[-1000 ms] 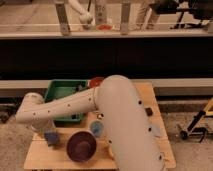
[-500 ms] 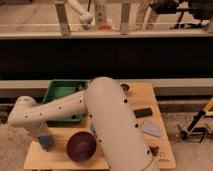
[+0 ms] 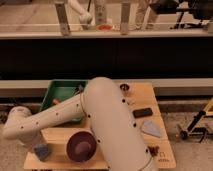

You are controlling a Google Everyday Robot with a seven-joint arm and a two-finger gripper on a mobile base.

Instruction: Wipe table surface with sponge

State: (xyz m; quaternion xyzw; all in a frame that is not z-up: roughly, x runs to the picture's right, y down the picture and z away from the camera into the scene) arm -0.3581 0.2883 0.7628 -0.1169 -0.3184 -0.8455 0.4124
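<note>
Nothing written can be read anywhere in view: no label, brand, number or sign. A small dark marking (image 3: pixel 161 160) on the counter (image 3: pixel 146 96), near its corner at about 5 o'clock, may be print, but its characters cannot be made out. The gripper (image 3: pixel 38 145), at about 8 o'clock and right at the sponge (image 3: pixel 42 152), shows no legible lettering.

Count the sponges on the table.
1. The sponge lies at the front-left corner of the table, right by the hand and left of the bowl. The arm covers much of the table, so another could be hidden.
</note>
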